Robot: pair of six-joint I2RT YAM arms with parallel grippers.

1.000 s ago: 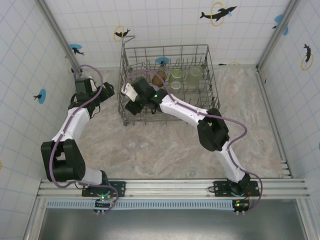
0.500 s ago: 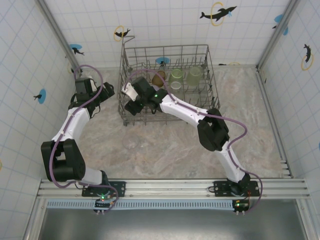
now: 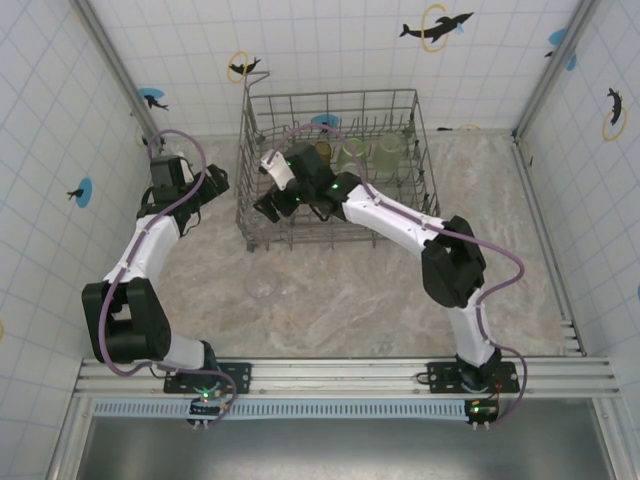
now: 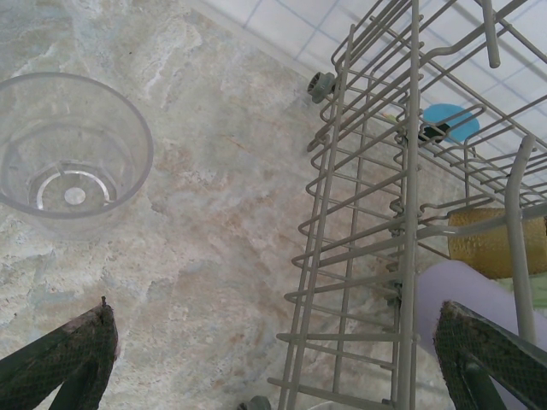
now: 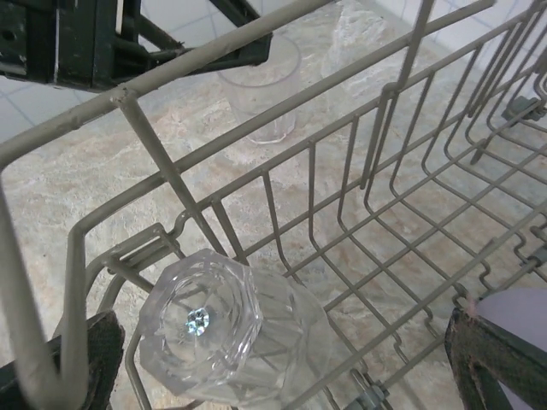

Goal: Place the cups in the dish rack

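The grey wire dish rack (image 3: 420, 170) stands at the back of the table. An amber cup (image 3: 322, 152) and two pale green cups (image 3: 352, 152) stand in its far part. My right gripper (image 3: 277, 200) hangs open inside the rack's left end. Between its wide-spread fingers (image 5: 85, 359) a clear faceted cup (image 5: 231, 329) lies on the rack's wires, base towards the camera. A lilac cup (image 5: 521, 312) sits beside the right finger. My left gripper (image 3: 205, 190) is open just outside the rack's left wall (image 4: 402, 213). A clear cup (image 4: 73, 149) stands upright on the table beyond it.
Tiled walls close in the marble table on three sides. In the left wrist view the amber cup (image 4: 496, 243) and lilac cup (image 4: 453, 295) show through the rack's wires. The left gripper's dark frame (image 5: 128, 43) hangs close above the rack's left rim.
My right gripper has shifted a little towards the back and right inside the rack, and its elbow has swung right. The left arm has stayed still.
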